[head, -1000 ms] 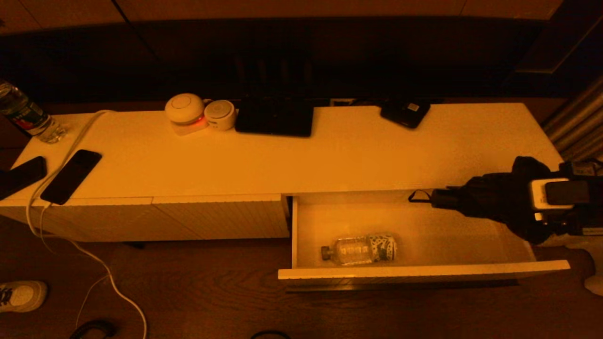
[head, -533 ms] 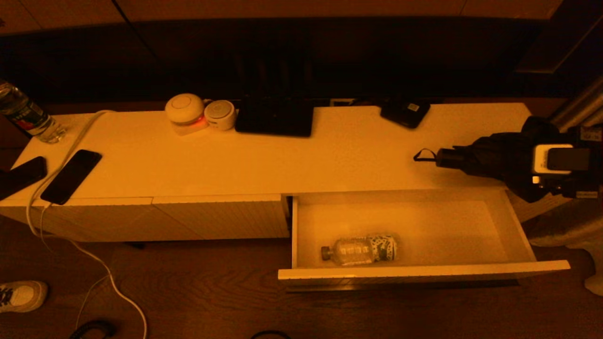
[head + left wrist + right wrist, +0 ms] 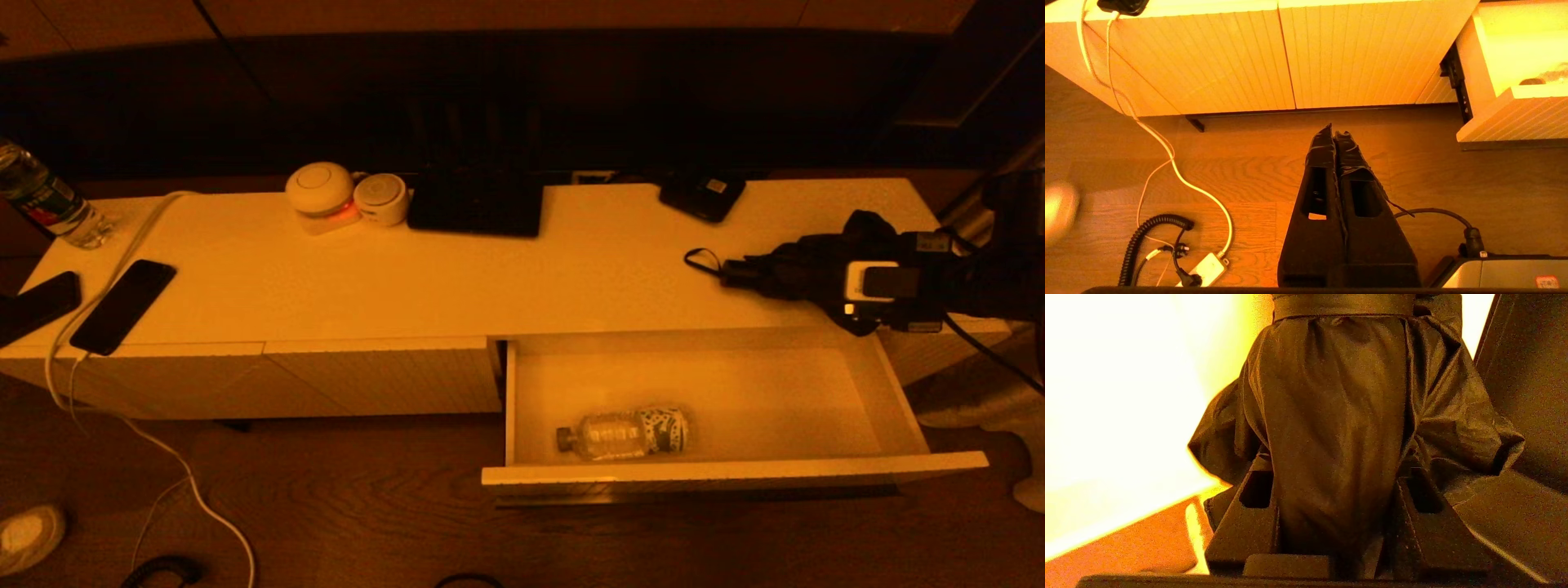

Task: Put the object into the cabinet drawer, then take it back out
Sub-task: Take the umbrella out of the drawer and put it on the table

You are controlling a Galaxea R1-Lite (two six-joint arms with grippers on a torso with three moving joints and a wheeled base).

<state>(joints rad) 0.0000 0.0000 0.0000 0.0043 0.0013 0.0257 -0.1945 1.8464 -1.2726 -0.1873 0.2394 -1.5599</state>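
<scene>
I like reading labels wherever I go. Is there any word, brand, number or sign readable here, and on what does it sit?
No text can be read anywhere.
Bottle in the cabinet drawer: patterned label, too blurred to read.
Standing bottle at the cabinet's far left end: label with red, unreadable.
Small black device at the back: pale sticker, too small to read.

Your right tool (image 3: 824,282) reaches in level from the right, fingers (image 3: 1241,522) clamped on something dark. Your left tool (image 3: 1335,134) hangs parked, pointing down, fingers pressed together.
</scene>
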